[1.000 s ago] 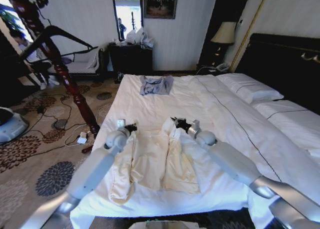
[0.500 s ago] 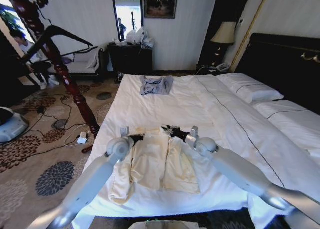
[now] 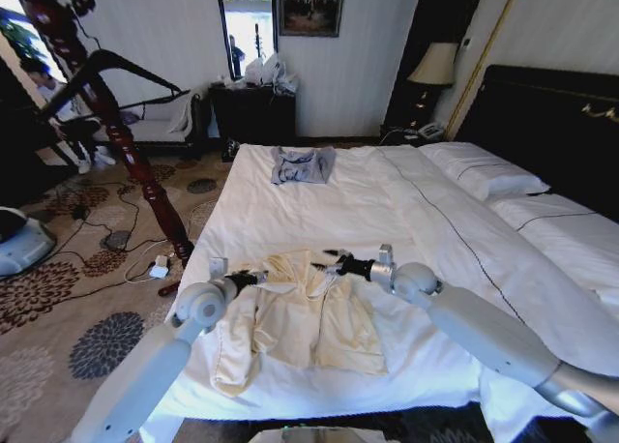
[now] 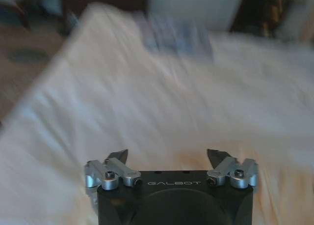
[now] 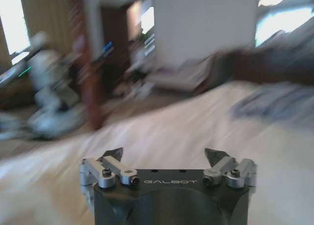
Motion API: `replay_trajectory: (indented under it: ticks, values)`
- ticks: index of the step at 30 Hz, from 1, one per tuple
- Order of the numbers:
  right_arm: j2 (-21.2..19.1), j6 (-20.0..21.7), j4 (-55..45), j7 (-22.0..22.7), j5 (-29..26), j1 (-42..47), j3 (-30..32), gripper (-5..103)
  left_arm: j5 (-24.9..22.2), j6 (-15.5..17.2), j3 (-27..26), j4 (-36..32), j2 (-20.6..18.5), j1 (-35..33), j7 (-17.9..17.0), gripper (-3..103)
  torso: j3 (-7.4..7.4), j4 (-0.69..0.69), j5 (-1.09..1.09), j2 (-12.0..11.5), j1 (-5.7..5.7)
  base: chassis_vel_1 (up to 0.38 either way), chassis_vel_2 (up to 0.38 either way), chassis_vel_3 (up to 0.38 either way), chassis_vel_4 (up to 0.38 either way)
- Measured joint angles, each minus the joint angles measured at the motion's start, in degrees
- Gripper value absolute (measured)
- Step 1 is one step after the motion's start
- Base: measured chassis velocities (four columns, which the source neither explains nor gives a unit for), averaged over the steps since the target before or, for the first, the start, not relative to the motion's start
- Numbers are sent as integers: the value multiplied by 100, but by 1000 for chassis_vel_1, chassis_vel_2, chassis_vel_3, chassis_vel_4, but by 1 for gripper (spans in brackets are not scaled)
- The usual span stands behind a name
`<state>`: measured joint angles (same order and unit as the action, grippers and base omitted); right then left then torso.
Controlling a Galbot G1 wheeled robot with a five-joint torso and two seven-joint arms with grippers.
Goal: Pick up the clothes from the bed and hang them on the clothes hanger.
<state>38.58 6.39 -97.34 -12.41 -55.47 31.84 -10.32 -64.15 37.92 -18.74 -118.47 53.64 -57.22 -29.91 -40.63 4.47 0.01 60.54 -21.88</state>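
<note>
Two tools are low over the near part of the bed (image 3: 406, 201), both at the top edge of the clothes (image 3: 314, 317). The clothes, one cream long-sleeved garment, lie spread on the white duvet close to the foot edge of the bed, with the collar part a little raised and wrinkled between the two tools. The left tool (image 3: 253, 278) is at the left shoulder of the garment and the right tool (image 3: 336, 263) is at the collar, pointing toward the left one. In the left wrist view the left tool (image 4: 168, 155) has its two fingers wide apart, with cream fabric just under them. In the right wrist view the right tool (image 5: 164, 154) also has its fingers spread, and nothing is between them. A small grey-blue garment (image 3: 302, 163) lies well apart, near the far edge of the bed. White pillows (image 3: 482, 170) rest by the dark headboard (image 3: 551, 124).
</note>
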Motion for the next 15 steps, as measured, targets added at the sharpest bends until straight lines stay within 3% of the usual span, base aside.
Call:
replay_trajectory:
  ticks: [1, 2, 3, 5, 7, 8, 10, 12, 13, 15]
  values:
    - [25, -169, -80, 352, -159, -11, 218, 93, -26, -155, -368, -182, -65, -150, 62, 98, 0, -2, 0, 0, 0, 0, 0, 0, 0]
    - [69, -424, -194, 730, -309, 2, 535, 99, -2, -306, -729, -384, -145, -360, 190, 99, 0, -3, 0, 0, 0, 0, 0, 0, 0]
    - [69, -424, -194, 730, -309, 2, 535, 99, -2, -306, -729, -384, -145, -360, 190, 99, 0, -3, 0, 0, 0, 0, 0, 0, 0]
    - [92, -720, -357, 1093, -422, 59, 927, 99, 204, -620, -1254, -661, -232, -748, 459, 99, 1, -3, -3, 1, 0, 0, 0, 0, 0]
    - [30, -1063, -554, 1421, -478, 155, 1432, 100, 995, -1269, -2143, -940, -275, -1465, 1014, 100, 1, -2, 2, 1, 1, 0, 0, 0, 0]
    - [30, -1063, -554, 1421, -478, 155, 1432, 100, 995, -1269, -2143, -940, -275, -1465, 1014, 100, 1, -2, 2, 1, 1, 0, 0, 0, 0]
    - [-125, -1265, -627, 1504, -485, 244, 1817, 100, 2112, -1768, -2928, -960, -170, -2079, 1507, 100, 1, -3, -2, 1, 1, 0, 0, 0, 0]
    - [-222, -1301, -712, 1525, -406, 479, 2273, 100, 2476, -1930, -3452, -1048, 63, -2496, 1582, 100, 1, -3, -3, 0, 0, 0, 0, 0, 0]
    - [-222, -1301, -712, 1525, -406, 479, 2273, 100, 2476, -1930, -3452, -1048, 63, -2496, 1582, 100, 1, -3, -3, 0, 0, 0, 0, 0, 0]
    - [-244, -1181, -1092, 1775, -337, 1119, 3105, 100, 2173, -1965, -3926, -1401, 482, -2901, 1415, 100, 0, -6, -1, 0, 0, 0, 0, 0, 0]
